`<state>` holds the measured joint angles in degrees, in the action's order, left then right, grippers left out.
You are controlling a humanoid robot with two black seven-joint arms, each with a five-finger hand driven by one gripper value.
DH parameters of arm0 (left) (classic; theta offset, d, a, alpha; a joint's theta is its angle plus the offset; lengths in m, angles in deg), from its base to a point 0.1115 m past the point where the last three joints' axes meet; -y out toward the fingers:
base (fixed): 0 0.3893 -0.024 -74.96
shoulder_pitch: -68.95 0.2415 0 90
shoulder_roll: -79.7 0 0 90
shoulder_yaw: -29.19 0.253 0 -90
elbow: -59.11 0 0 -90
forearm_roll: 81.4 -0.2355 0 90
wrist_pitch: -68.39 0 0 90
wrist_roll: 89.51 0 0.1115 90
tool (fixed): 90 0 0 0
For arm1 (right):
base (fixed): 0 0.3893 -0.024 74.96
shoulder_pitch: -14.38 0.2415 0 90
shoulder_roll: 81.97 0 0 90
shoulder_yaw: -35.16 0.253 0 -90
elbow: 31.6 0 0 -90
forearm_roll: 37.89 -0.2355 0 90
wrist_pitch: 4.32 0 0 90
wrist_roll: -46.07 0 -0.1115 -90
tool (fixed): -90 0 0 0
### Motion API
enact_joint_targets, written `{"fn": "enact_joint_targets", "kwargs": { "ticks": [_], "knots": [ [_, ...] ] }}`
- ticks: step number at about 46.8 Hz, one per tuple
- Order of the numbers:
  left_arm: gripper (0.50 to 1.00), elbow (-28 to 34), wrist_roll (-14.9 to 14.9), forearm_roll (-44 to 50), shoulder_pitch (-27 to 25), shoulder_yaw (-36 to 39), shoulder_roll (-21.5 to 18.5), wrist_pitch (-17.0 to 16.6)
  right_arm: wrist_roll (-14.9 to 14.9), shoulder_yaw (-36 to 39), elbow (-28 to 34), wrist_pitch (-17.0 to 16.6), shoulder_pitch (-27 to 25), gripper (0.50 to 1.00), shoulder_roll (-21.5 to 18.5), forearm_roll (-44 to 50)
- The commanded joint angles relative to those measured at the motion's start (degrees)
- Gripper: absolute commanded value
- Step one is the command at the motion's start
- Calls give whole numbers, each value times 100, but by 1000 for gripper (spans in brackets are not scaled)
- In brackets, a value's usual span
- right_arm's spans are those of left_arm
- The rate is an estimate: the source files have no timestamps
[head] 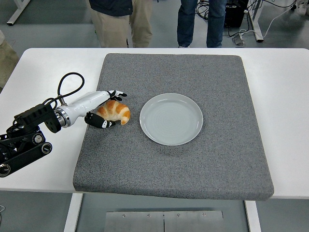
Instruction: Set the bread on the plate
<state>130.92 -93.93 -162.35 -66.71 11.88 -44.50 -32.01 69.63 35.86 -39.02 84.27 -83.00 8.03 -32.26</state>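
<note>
White table (43,63), grey mat (193,169) on top. Left hand (104,108) at frame left, fingers curled around the bread (115,110), thumb underneath; grip still closing. Bread sits just left of the empty plate (171,119). Light, flaky, crushable: hold mid-body, gently.

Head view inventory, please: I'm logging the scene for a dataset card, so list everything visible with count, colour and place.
Croissant: one, golden brown, on the mat's left part, left of the plate, apart from it.
Plate: one, pale grey-white, round, empty, near the mat's middle.
Mat: one, grey, covering most of the table.
Table: one, white, under the mat.
People: three, partly in view, beige trousers and blue jeans beyond the table's far edge, beige clothing at the left edge of the view.
Cables: several, on the floor at top right.
Left hand: one, white and black, fingers closing around the croissant's left side.
Right hand: not in view.
</note>
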Motion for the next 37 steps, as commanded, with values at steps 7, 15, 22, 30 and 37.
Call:
{"fn": "enact_joint_targets", "kwargs": {
  "ticks": [7,15,22,30,37],
  "knots": [
    [616,0,-67,44,-5,8,1,-15,0,0,4,0,0,1000,0,0],
    [593,-18,-146,79,4,34,1,-14,0,0,-5,0,0,1000,0,0],
    [500,-18,-199,114,-4,26,1,-14,0,0,-5,0,0,1000,0,0],
    [500,-18,-357,255,-92,26,-43,29,0,0,4,0,0,1000,0,0],
    [500,9,-419,299,-277,26,-166,117,0,0,4,0,0,1000,0,0]
  ]
}}
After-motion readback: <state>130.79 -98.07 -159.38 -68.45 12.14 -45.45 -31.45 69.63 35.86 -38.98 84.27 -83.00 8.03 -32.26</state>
